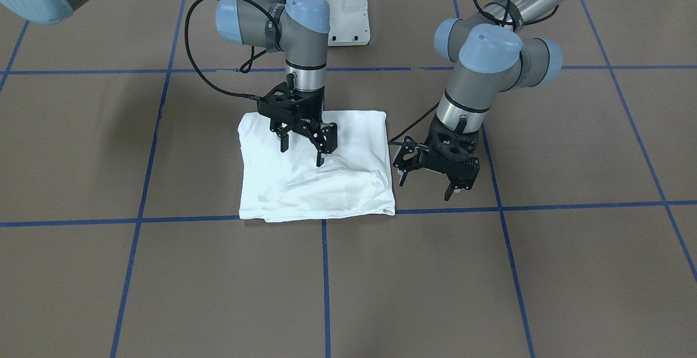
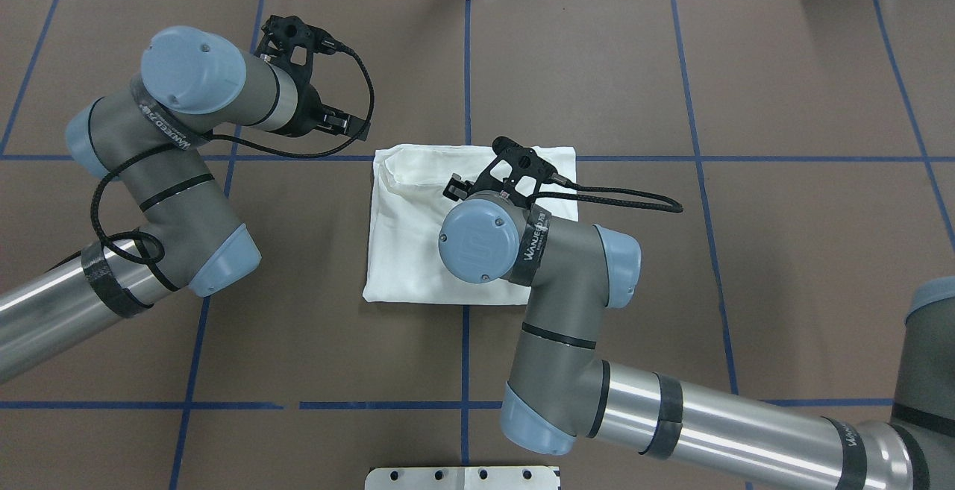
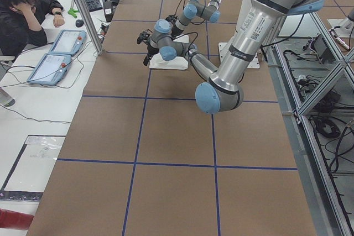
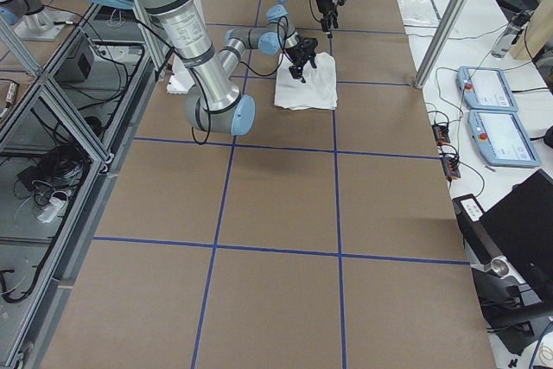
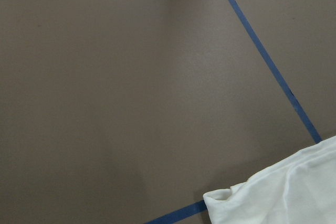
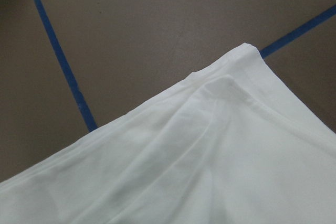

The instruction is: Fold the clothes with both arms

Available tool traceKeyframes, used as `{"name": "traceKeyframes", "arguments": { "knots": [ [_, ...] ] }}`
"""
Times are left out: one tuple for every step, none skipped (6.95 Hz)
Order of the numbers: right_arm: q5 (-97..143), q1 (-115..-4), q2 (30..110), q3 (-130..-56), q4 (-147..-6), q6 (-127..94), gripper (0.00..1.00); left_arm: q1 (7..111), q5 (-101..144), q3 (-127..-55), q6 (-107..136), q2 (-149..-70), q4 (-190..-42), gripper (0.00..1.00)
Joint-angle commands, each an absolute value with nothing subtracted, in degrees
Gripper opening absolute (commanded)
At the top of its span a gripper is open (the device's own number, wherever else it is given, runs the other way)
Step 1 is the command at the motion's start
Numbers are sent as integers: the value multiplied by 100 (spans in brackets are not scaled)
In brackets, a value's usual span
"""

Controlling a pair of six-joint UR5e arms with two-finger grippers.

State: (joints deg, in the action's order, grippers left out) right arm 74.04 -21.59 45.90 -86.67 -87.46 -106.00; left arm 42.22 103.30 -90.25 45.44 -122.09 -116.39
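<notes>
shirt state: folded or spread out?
Folded. The T-shirt lies as a compact rectangle with layered edges along one side and no sleeves sticking out.

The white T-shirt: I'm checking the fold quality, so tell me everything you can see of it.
The T-shirt is plain white, soft-looking cloth, folded into a roughly square, slightly creased packet. It lies flat on the brown table, one edge along a blue tape line. No print shows. The right gripper hangs open over it; the left gripper is beside it, off the cloth.
</notes>
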Motion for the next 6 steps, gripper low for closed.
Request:
{"name": "traceKeyframes", "arguments": {
  "knots": [
    [7312, -2441, 4299, -8350, -8736, -10258, 100, 4228, 10336, -9026, 4544, -12191, -11646, 100],
    [7452, -2704, 4133, -8115, -8728, -10300, 100, 4228, 10336, -9035, 4561, -12182, -11646, 100],
    [7592, -2855, 3948, -7695, -8728, -10492, 99, 4228, 10336, -9035, 4570, -12182, -11646, 100],
    [7689, -2856, 3929, -7603, -8728, -10642, 96, 4228, 10327, -9035, 4579, -12173, -11646, 100],
    [7891, -2848, 3929, -7542, -8754, -10939, 89, 4228, 10327, -9035, 4579, -12173, -11654, 100],
    [7901, -2787, 3929, -7341, -8754, -10951, 86, 4228, 10327, -9018, 4579, -12173, -11654, 100]
  ]
}}
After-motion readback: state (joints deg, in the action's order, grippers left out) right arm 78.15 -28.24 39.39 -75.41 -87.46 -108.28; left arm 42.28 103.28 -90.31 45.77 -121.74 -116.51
